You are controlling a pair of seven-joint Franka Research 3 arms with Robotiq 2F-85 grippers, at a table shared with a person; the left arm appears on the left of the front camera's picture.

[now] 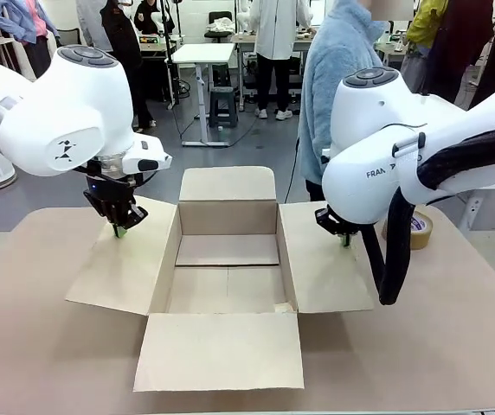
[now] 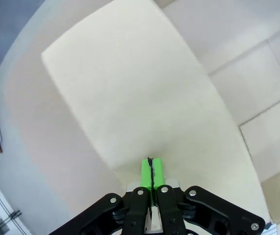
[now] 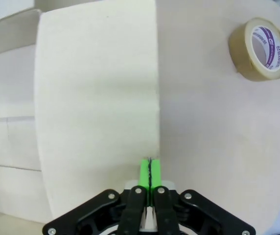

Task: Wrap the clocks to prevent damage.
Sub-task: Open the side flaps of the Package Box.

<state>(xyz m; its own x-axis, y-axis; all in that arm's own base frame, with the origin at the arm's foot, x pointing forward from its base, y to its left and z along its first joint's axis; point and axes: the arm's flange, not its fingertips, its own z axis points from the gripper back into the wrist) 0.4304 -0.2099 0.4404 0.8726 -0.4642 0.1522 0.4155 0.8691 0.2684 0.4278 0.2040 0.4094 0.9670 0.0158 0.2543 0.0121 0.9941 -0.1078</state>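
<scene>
- Table (image 1: 40, 346): tan top with rounded corners, spans the full front view. The left wrist view shows its curved edge with grey floor beyond.
- Room behind: grey floor (image 1: 256, 147), a white desk (image 1: 202, 54) at far centre-left, more desks and people further back.
- A person (image 1: 338, 86) in a light blue fleece stands at the far side of the table, right of centre, behind the right arm.
- Left gripper (image 1: 119, 230): pointed down over the far part of the left flap (image 1: 122, 259). In the left wrist view, the left gripper (image 2: 151, 162) has its green pads pressed together with nothing between them. The tips are at the flap surface; contact can't be confirmed.
- Cardboard box (image 1: 228, 218): mid-table, all four flaps folded out. The far flap (image 1: 228, 183) tilts up and the near flap (image 1: 221, 350) slopes out above the table. Inside there is bare cardboard floor, with the bottom seam visible.
- Right flap (image 1: 321, 259) sticks out above the table.
- Right gripper (image 1: 345, 239): pointed down at the outer edge of the right flap. In the right wrist view, the right gripper (image 3: 150, 165) has its pads together with nothing clamped, and the tips sit right on the line between flap and table.
- Tape roll (image 1: 419, 229): brown, flat on the table, right of the box and apart from the flap. It also shows top right in the right wrist view (image 3: 260, 49), where it has a white and purple core label.
</scene>
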